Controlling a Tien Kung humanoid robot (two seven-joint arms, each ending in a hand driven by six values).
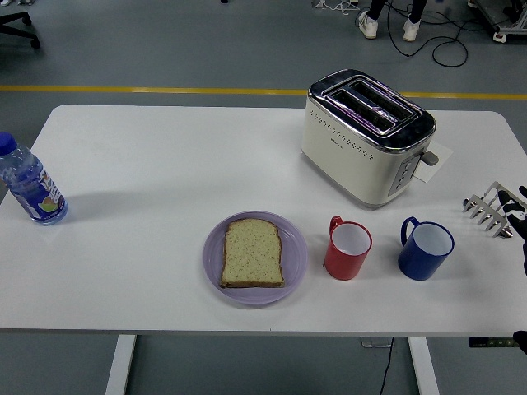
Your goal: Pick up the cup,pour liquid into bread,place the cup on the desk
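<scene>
Grey floor with a yellow line runs behind a white table (165, 164), and a person's feet in white shoes (387, 26) stand far back at the top.

At the right edge of the table, only a small black bit of the robot's right hand (517, 207) peeks in. So little of it shows that I cannot tell if it is wide or narrow. It holds nothing that can be seen. Just beside it, to its left, sits a small silver rack (488, 211) with pointy teeth.

Next, toward the middle, stands a blue cup (426, 248), upright, handle on its left. Near it, a bit apart, stands a red cup (347, 248), also upright, white inside, handle on its left too. Both cups rest on the table and nothing touches them.

Left of the red cup lies a purple plate (255, 258) with one slice of bread (253, 253) flat on it. Plate and red cup are close but not touching.

Behind the cups sits a cream and silver toaster (366, 137) with two slots on top. A white slip of paper (431, 164) pokes out from under its right side.

Way over at the left edge stands a water bottle (30, 183) with a blue cap.
</scene>
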